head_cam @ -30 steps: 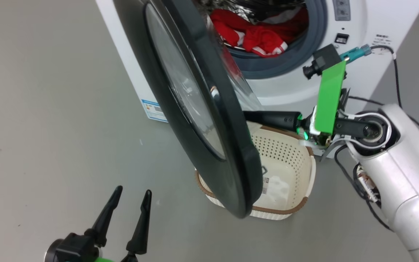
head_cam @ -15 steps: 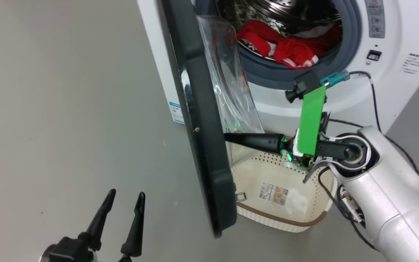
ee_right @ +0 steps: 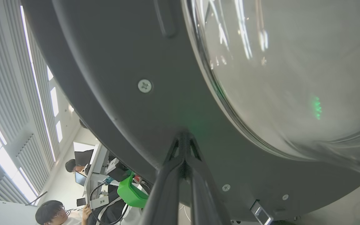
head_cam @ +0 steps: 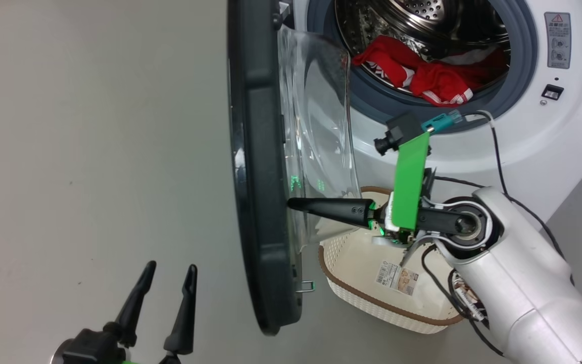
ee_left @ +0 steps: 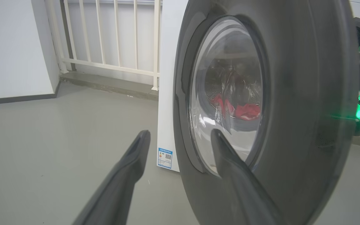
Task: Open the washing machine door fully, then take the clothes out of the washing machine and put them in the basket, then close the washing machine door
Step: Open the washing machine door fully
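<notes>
Right gripper tips against the inner face of the washing machine door

The right gripper [ee_right: 184, 140] has its two dark fingers closed together, tips touching the washing machine door [ee_right: 120, 56] on its dark inner rim. Beyond the jaws and to their right bulges the clear glass bowl [ee_right: 292, 62], carrying a small green glint [ee_right: 316, 107]. A screw [ee_right: 144, 85] sits in the rim just past the tips, to their left; a metal latch [ee_right: 260, 213] lies to the right of the fingers, near their base. Left of the fingers are a green plastic part [ee_right: 130, 193], two people [ee_right: 50, 214] and a slatted ceiling with bright strip lights.
</notes>
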Tool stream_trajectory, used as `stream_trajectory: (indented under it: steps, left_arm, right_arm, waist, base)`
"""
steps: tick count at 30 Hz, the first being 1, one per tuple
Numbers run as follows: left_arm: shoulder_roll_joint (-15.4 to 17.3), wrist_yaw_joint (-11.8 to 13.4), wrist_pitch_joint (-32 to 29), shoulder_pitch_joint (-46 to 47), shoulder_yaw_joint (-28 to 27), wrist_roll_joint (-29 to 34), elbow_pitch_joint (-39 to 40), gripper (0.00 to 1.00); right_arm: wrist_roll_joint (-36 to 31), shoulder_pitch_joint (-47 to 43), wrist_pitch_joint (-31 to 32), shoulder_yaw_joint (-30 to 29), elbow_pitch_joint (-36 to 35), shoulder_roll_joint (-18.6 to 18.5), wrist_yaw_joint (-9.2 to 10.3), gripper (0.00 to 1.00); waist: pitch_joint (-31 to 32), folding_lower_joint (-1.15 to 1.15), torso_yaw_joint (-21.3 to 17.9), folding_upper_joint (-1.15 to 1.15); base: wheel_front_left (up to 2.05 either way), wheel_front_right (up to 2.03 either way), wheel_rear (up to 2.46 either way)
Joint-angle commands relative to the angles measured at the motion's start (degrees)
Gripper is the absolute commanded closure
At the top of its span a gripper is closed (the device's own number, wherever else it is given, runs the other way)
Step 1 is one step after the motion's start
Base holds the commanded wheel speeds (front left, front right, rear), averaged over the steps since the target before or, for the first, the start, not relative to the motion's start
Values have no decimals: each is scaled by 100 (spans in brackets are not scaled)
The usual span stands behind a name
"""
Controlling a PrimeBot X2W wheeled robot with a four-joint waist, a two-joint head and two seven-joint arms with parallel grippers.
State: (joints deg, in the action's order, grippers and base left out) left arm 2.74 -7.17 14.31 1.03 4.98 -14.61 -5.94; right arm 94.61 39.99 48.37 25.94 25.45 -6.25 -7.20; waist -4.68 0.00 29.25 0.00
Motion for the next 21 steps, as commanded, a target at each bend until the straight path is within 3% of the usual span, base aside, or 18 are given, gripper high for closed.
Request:
stream_trajectory:
  steps: [1, 21]
  left_arm:
    - [28, -32, 69, 58, -231, 17, 183, 0]
    - [15, -32, 69, -57, -433, -10, 333, 0]
  right_arm:
    - [-94, -18, -33, 89, -216, 209, -29, 100]
    - [-46, 36, -325, 514, -229, 334, -29, 100]
  waist:
    - [4, 0, 23, 0]
    - [12, 0, 60, 0]
  base:
    - [0, 0, 0]
    - [0, 0, 0]
